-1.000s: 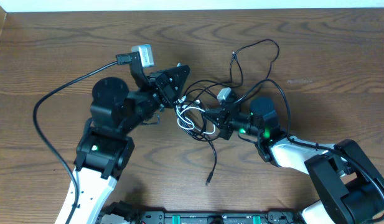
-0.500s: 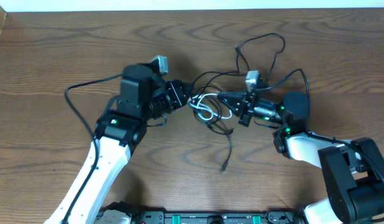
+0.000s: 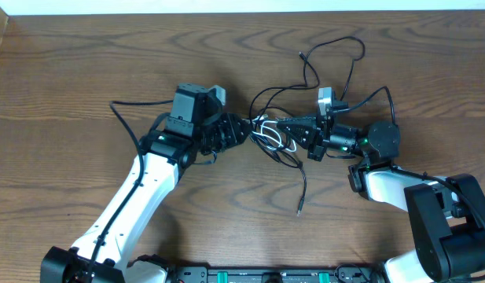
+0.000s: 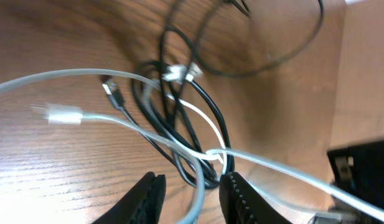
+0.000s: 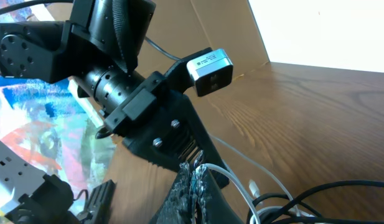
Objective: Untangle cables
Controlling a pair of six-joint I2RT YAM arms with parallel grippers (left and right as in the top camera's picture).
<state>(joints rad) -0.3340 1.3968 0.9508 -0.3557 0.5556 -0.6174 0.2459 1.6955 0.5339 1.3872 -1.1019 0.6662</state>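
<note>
The cables lie knotted mid-table: a white cable (image 3: 267, 138) looped through thin black cables whose loose plug end (image 3: 299, 211) trails toward the front. My left gripper (image 3: 244, 130) reaches the knot from the left. In the left wrist view its jaws (image 4: 192, 190) stand apart, and the white cable (image 4: 207, 152) runs loosely between them, with the black cables (image 4: 207, 102) just beyond. My right gripper (image 3: 278, 123) comes in from the right. In the right wrist view it (image 5: 195, 177) is shut, and the white cable (image 5: 226, 173) leaves its tip.
A white plug (image 4: 64, 115) hangs in the air by the knot. A long black loop (image 3: 354, 41) arcs toward the table's back edge. The two gripper heads nearly meet, the left one (image 5: 167, 137) filling the right wrist view.
Both arms and the whole tangle have shifted right. My left gripper's jaws have parted and released their pinch on the cable. The right gripper stayed shut.
</note>
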